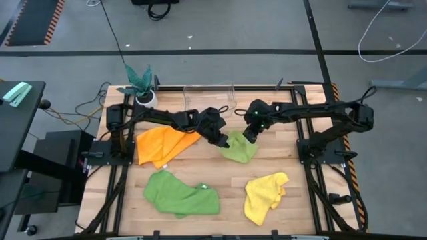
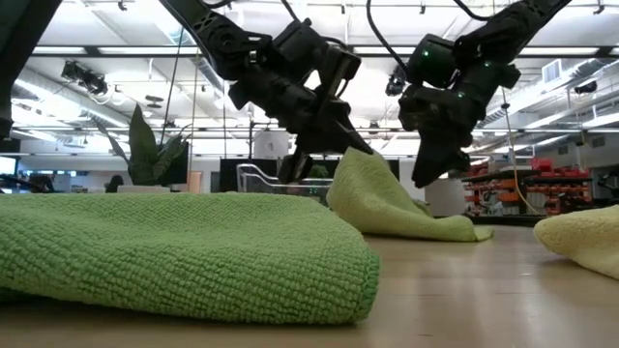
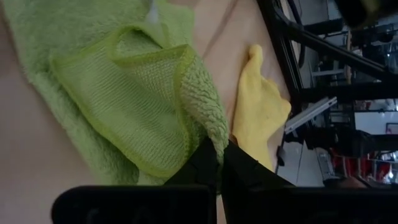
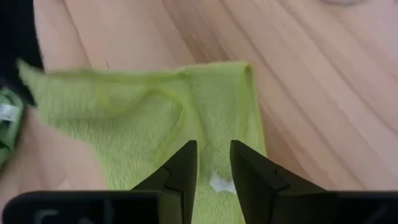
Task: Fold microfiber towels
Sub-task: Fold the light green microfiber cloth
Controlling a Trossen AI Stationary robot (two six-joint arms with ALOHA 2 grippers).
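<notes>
The light lime towel [image 1: 239, 149] lies mid-surface, slightly right of centre, and both arms are on it. One edge is lifted: the left gripper [image 1: 223, 141] has its jaws clamped on a corner at the cloth's left, and its wrist view shows that corner doubled over, mesh backing up, with the fabric running into the closed jaws. The right gripper [image 1: 249, 136] hangs over the far right part of the same towel; its wrist view shows the jaws apart with cloth and a white tag [image 4: 217, 183] between them, not yet pinched as far as I can judge. In the low view the towel rises as a peak up to the left gripper while the rest trails on the surface [image 1: 280, 157].

The step in hand looks like getting two corners of one edge held so it can be carried over into a fold. To do it well, the right jaws should close on the hem itself, not the pile, and both grippers should then travel level together, keeping the edge taut so it lands square.

The orange towel [image 1: 160, 145] lies left, the darker green towel [image 1: 180, 193] near left, the yellow towel [image 1: 265, 195] near right, all well apart from this one.
</notes>
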